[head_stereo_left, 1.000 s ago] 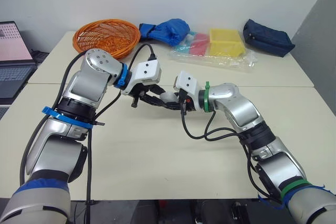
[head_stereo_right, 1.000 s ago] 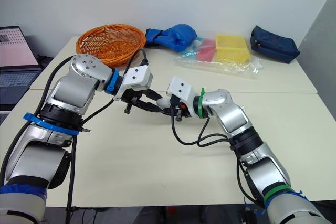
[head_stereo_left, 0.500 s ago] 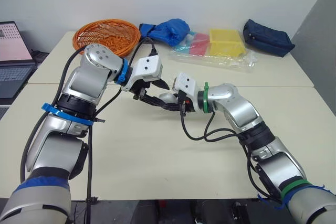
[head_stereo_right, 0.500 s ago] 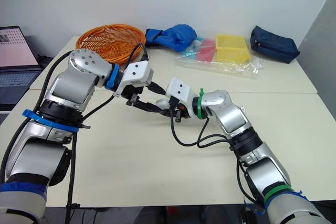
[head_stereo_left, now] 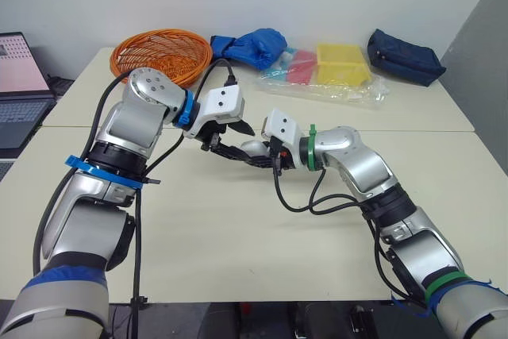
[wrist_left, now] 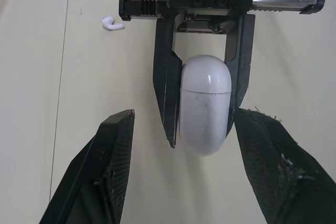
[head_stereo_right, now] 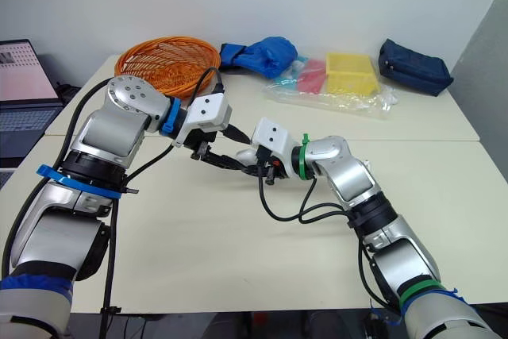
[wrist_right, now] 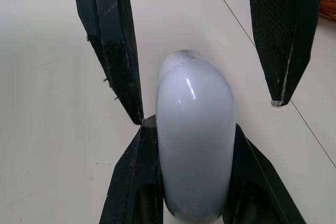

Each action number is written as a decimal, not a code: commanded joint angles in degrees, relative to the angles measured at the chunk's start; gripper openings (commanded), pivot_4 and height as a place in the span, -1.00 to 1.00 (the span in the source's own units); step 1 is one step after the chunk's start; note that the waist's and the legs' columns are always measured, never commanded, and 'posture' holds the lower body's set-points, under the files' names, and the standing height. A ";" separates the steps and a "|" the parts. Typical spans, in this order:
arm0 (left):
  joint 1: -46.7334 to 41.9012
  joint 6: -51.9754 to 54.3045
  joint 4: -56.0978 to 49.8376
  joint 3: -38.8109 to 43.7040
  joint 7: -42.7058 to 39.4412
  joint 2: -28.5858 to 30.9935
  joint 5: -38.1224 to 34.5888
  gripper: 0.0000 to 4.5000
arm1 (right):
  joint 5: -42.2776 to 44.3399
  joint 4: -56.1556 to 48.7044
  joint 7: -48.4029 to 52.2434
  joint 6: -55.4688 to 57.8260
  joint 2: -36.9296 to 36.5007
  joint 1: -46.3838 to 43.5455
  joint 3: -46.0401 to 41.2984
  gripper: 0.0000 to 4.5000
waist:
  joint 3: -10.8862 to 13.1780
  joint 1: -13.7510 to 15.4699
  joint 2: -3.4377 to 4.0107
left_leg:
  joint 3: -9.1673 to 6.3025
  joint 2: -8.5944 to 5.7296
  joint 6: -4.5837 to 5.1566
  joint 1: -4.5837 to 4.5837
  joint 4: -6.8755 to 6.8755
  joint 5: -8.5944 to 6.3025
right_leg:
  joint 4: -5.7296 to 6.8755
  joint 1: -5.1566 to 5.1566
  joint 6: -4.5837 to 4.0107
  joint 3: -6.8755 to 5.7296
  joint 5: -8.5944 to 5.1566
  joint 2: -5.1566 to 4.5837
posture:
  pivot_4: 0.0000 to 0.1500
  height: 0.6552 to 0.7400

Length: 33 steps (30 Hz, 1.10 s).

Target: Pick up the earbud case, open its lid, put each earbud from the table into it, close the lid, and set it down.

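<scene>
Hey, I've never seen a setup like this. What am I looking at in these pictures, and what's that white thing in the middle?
This is a humanoid robot with two arms, each ending in a black two-fingered gripper. The two wide pictures come from cameras in its head, looking down over a table. The two close-ups come from cameras on its wrists. The white thing is an earbud case, lid shut, clamped in the right gripper. The left gripper is open, its fingers spread either side of the case. One earbud lies on the table. Farther back sit an orange wicker basket, a yellow tray and a navy pouch.
</scene>
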 commanded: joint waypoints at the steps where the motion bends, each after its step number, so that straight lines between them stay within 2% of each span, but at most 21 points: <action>1: -1.29 -0.05 -1.52 1.19 -0.70 0.24 -0.63 0.21 | 0.21 -2.10 0.28 -0.72 -0.07 -0.70 -0.82 -0.61 | 0.00 0.00 0.00 | -0.01 0.00 0.00 0.00 0.00 0.00 | 0.00 0.00 0.00 0.00 0.00 0.00 | 1.00 1.00; 3: -1.03 0.17 -1.99 1.09 -1.59 0.51 -0.93 0.01 | 0.23 -1.72 0.39 -0.86 0.06 -0.83 -0.75 -0.61 | 0.00 0.00 0.00 | 0.00 0.00 0.00 0.00 0.00 0.00 | 0.00 0.00 0.00 0.00 0.00 0.00 | 1.00 1.00; 7: -1.27 -0.22 -1.56 1.18 -1.99 0.75 -0.54 -0.60 | 0.15 -1.70 0.58 -1.09 0.01 -0.77 -0.57 -0.61 | 0.00 0.01 0.00 | 0.00 0.00 0.00 0.00 0.00 0.00 | 0.00 0.00 0.00 -0.01 0.00 0.00 | 1.00 1.00; 8: -1.27 -0.16 -1.62 1.27 -2.00 0.75 -0.51 -0.67 | 0.12 -1.78 0.65 -1.15 -0.06 -0.73 -0.51 -0.61 | 0.00 0.01 0.00 | 0.00 0.00 0.00 0.00 0.00 0.00 | 0.00 0.00 0.00 0.00 0.00 0.00 | 1.00 1.00; 21: 0.10 1.31 -3.82 1.94 -0.68 0.95 -0.69 -0.67 | 0.08 -1.80 1.41 -1.21 -0.36 -1.19 -0.56 -0.61 | 0.00 0.01 0.00 | 0.00 0.00 0.00 0.00 0.00 0.00 | 0.01 0.00 -0.01 0.00 0.00 0.00 | 1.00 1.00; 28: 2.63 6.37 -5.43 4.52 2.02 1.58 -2.68 -0.67 | 2.90 -4.35 3.50 2.27 -2.95 -0.87 -3.22 0.45 | 0.00 0.02 0.00 | -0.01 0.00 0.00 0.00 0.01 0.00 | 0.02 0.00 -0.01 0.00 0.00 -0.01 | 1.00 1.00; 31: 6.92 8.69 -5.76 10.81 6.53 0.85 -7.17 -0.67 | 8.51 -10.60 6.46 9.19 -8.68 1.17 -8.30 0.95 | 0.01 0.07 0.01 | -0.02 -0.01 0.00 -0.02 0.03 0.00 | 0.02 0.00 -0.01 -0.01 0.00 -0.06 | 1.00 1.00; 33: 10.45 13.88 -8.53 16.56 9.90 -0.78 -12.79 -0.67 | 10.30 -12.70 6.96 10.86 -12.37 2.31 -11.22 0.98 | 0.01 0.14 0.01 | -0.04 -0.01 0.00 -0.03 0.04 0.00 | -0.01 0.03 -0.01 -0.03 0.01 -0.07 | 1.00 1.00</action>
